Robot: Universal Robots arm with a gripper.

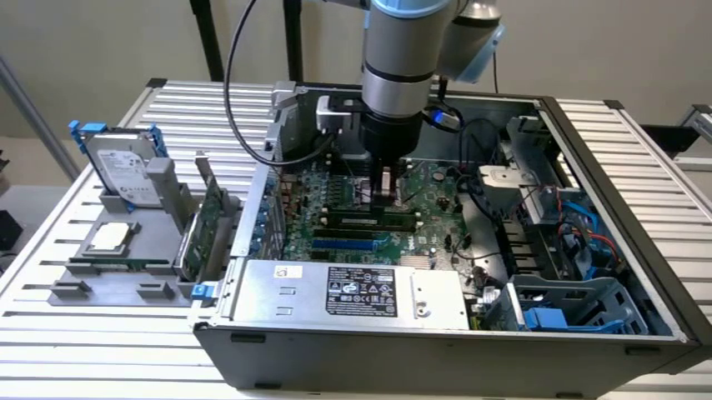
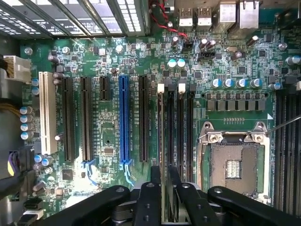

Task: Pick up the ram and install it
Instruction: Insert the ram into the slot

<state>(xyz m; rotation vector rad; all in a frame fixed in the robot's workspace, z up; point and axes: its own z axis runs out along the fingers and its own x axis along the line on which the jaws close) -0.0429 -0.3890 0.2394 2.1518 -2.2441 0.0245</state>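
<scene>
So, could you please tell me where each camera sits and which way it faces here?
Exterior view: off the arm, raised, looking down into the open computer case on a slatted table; the arm reaches down to the motherboard.
Wrist view: on the wrist, looking straight down at the motherboard; the gripper is open around the ram, edge-on in the memory slots beside the CPU socket.
Shared: the motherboard and the blue slot, also at.
</scene>
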